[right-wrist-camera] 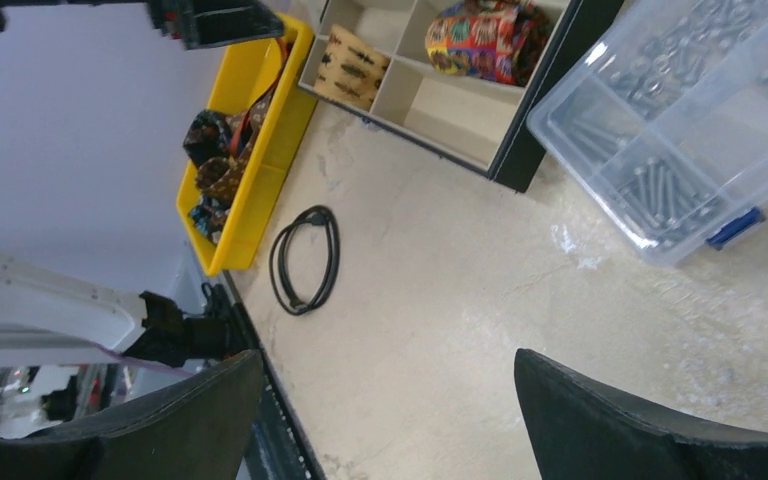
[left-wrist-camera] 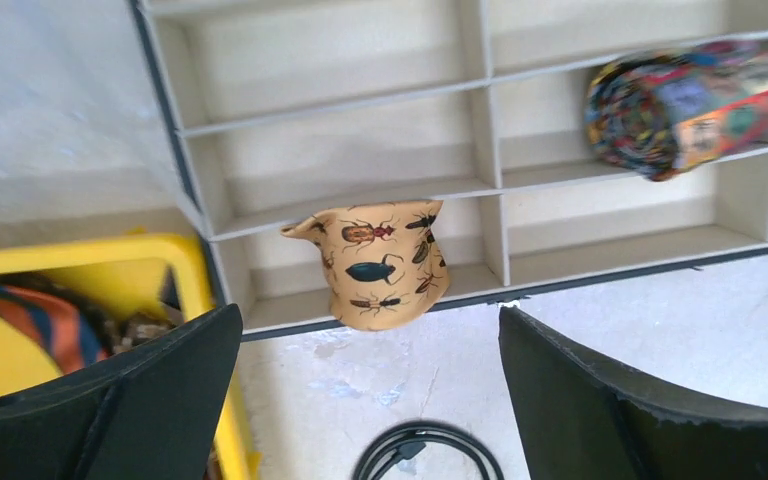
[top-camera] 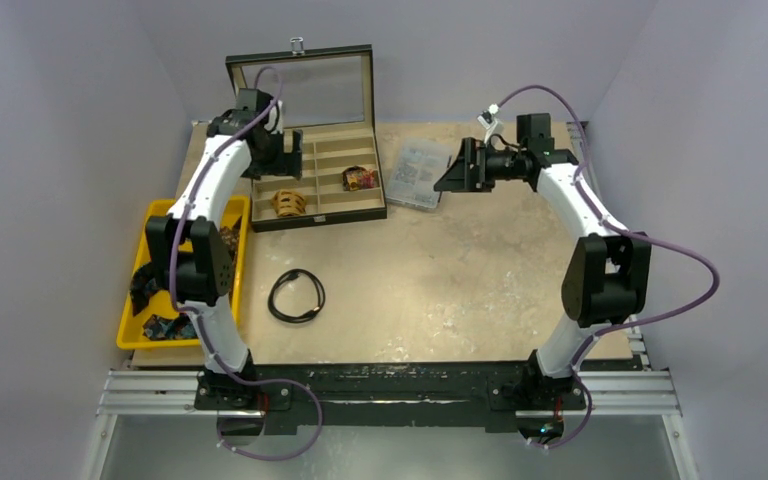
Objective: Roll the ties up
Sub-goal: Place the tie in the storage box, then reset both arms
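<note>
the left tool (left-wrist-camera: 370, 340) hovers above the near edge of the compartment case (left-wrist-camera: 490, 120) with its fingers wide apart and nothing between them, which reads as a tool clear of its load, not one reaching for it. just beyond it, the tan tie with beetles (left-wrist-camera: 385, 262) sits rolled in the near compartment of the left column. it rises above the walls, and the dividers probably keep the coil from springing loose. a row farther back, in the right column, the multicoloured tie (left-wrist-camera: 680, 105) lies rolled in the same way, one roll to a cell. to the left, the yellow bin (left-wrist-camera: 190, 260) holds the ties not yet rolled, among them an orange striped tie (left-wrist-camera: 40, 320), close enough for this arm to fetch. the black cable (left-wrist-camera: 425, 450) lies on the desk (right-wrist-camera: 440, 280) nearer the arms, apart from the case. the right tool (right-wrist-camera: 388, 365) hangs over bare desk, fingers apart and empty, beside the clear plastic box (right-wrist-camera: 680, 120), seemingly parked out of the way.
</note>
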`<state>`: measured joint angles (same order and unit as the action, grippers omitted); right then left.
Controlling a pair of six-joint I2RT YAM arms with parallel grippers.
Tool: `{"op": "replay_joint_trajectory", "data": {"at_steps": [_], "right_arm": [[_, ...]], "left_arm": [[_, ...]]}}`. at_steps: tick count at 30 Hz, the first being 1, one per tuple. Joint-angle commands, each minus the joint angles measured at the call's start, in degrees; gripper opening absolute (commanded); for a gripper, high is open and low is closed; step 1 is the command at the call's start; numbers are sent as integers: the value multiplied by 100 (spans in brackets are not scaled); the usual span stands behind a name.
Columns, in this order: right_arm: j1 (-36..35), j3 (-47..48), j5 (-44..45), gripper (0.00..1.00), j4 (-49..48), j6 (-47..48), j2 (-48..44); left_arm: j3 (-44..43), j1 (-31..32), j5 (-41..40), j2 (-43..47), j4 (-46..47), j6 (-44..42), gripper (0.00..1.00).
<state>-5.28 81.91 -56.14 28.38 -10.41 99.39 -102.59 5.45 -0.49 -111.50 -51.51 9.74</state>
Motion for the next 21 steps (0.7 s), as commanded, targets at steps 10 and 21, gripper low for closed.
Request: {"op": "replay_joint_trajectory", "data": {"at_steps": [10,21], "right_arm": [[819,792,2341,98,199,1534,-894],[1341,-553,2575,98,526,2655,-1421]], "left_arm": [[77,27,254,2286,514,-1850,100],[2595,-15,-87,3720,574,-1324,100]]}}
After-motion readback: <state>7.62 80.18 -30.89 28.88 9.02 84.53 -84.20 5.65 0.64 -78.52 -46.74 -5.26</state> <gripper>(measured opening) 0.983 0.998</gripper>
